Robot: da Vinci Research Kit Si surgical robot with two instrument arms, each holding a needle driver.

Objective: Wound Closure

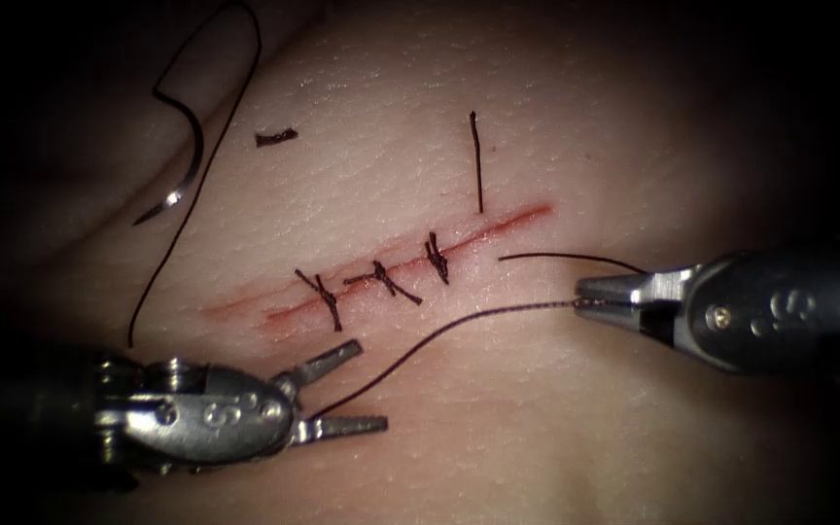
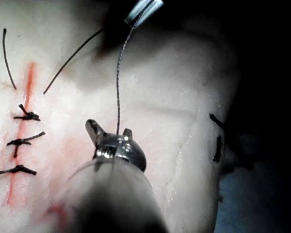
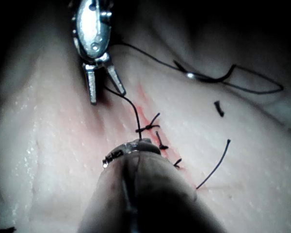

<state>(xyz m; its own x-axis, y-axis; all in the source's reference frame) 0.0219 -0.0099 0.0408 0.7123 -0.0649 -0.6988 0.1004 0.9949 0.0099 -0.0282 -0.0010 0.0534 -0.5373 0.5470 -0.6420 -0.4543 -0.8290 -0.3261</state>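
Note:
The cut (image 1: 498, 229) runs slantwise across the tissue (image 1: 576, 126), with red fluid along it and three stitches (image 1: 386, 280) over its lower-left part. My right tool (image 1: 585, 295) sits right of the cut, shut on the thread (image 1: 459, 326); the same hold shows from the right wrist, right tool (image 3: 123, 151). From there the thread runs down-left to my left tool (image 1: 371, 385), whose jaws stand open around it, holding nothing. The curved needle (image 1: 185, 170) lies free on the tissue at far upper left, held by neither tool and not in the tissue.
A straight thread end (image 1: 476, 160) stands up from the tissue just above the cut's unstitched part. Below that part, the thread comes out of the tissue and runs to my right tool. A short cut piece of thread (image 1: 274, 137) lies near the needle, whose thread (image 1: 187, 209) trails down the left.

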